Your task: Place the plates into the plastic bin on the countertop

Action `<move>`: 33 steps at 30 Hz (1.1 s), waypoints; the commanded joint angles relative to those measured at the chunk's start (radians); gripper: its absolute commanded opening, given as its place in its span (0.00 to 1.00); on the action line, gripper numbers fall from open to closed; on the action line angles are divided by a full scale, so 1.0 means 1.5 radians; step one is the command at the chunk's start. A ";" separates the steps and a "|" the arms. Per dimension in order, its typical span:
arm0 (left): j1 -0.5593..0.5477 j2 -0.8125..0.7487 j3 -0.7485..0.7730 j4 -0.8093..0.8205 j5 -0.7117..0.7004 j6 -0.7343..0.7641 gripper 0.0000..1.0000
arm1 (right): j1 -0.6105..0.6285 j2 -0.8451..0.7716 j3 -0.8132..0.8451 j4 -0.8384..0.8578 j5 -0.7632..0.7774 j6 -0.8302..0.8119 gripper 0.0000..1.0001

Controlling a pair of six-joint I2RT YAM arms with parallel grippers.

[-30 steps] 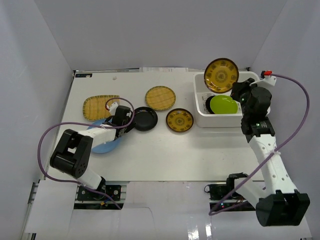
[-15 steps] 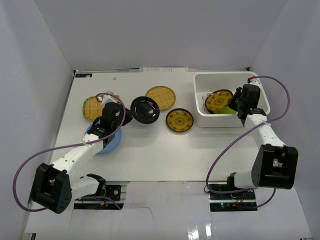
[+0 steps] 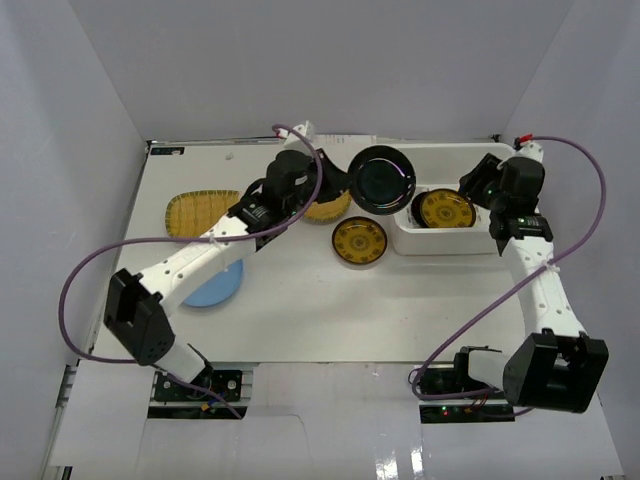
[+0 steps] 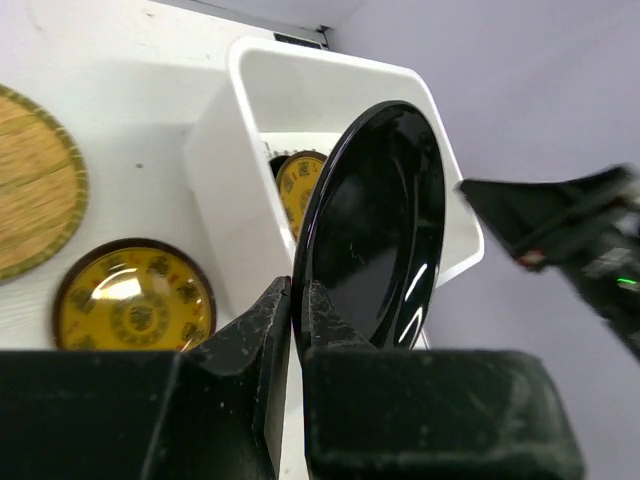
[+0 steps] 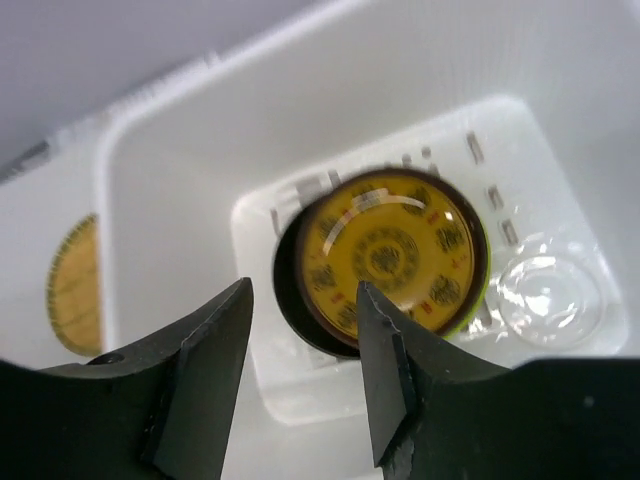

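**Reviewer:** Report the overhead view first.

**Operator:** Since half a second ago, my left arm has swung the black plate (image 3: 381,179) away from the round bamboo plate (image 3: 325,208) and across to the left wall of the plastic bin (image 3: 440,248). My right arm has let go of the gold-patterned plate (image 3: 446,210), which now lies inside the bin. The left end effector (image 3: 347,186) holds the black plate off the tabletop (image 3: 300,310), tilted with its face up toward the camera. The right end effector (image 3: 478,186) hangs over the bin's far right part. A second gold-patterned plate (image 3: 359,241) sits on the tabletop just beside the bin. The light blue plate (image 3: 212,288) and the squarish bamboo plate (image 3: 195,212) lie well to the left.

**Reviewer:** Left wrist?

**Operator:** I see the left end effector (image 4: 298,310) narrow, with both fingers (image 4: 255,335) pinching the black plate (image 4: 385,230) by its rim. The plate stands steeply tilted in front of the bin (image 4: 225,170). The gold-patterned plate (image 4: 298,185) shows inside the bin, and the second gold-patterned plate (image 4: 130,300) lies outside the wall.

**Reviewer:** Right wrist?

**Operator:** The right end effector (image 5: 302,295) stands wide with nothing between its fingers (image 5: 205,360). Below it the gold-patterned plate (image 5: 395,255) rests on a dark plate (image 5: 288,295). A lime green edge (image 5: 468,312) shows beneath, on the bin's (image 5: 180,200) slotted floor.
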 commanded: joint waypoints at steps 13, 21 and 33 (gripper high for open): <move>-0.102 0.382 0.470 -0.086 0.008 0.011 0.00 | -0.006 -0.248 0.157 -0.015 -0.122 0.057 0.36; -0.102 0.503 0.586 -0.123 -0.035 0.025 0.00 | -0.006 -0.300 0.071 -0.017 -0.185 0.068 0.36; -0.021 0.422 0.535 -0.121 -0.026 0.093 0.82 | 0.061 -0.387 -0.203 0.064 -0.295 0.168 0.40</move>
